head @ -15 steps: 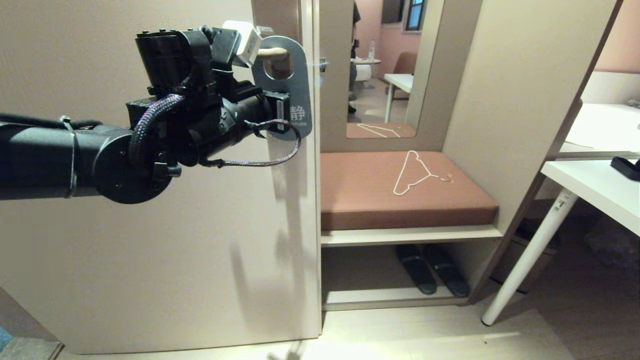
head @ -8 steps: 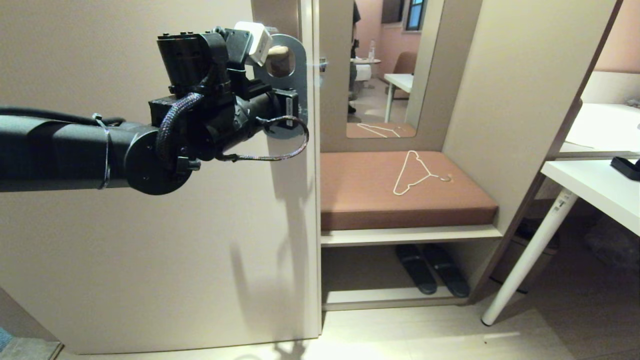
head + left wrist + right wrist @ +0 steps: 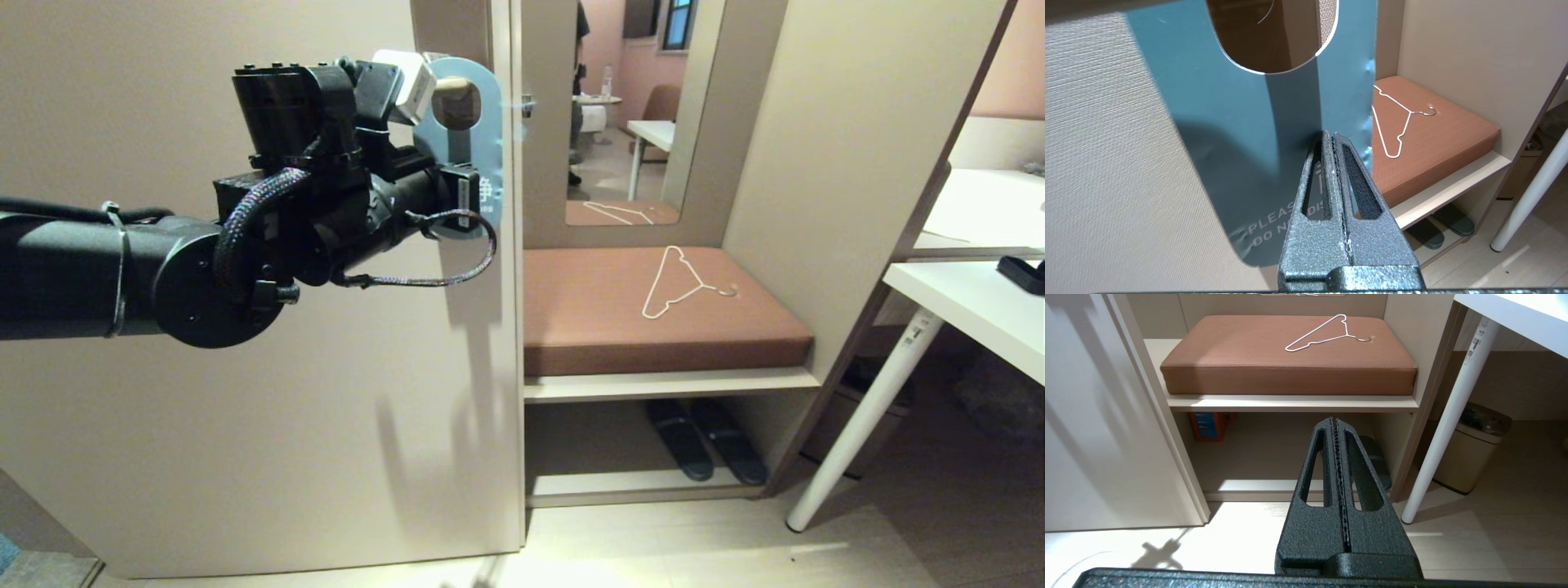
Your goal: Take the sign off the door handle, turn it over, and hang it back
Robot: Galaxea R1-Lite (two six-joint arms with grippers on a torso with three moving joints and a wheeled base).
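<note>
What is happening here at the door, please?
The robot's left hand is shut on a blue sign, gripping it near one edge, with the "DO NOT DISTURB" face toward the wrist camera. In the head view the sign is up at the door handle, whose end shows through the sign's oval hole. The right hand is shut and empty, pointing about level toward the bench. A white wire hanger lies on the brown bench cushion.
</note>
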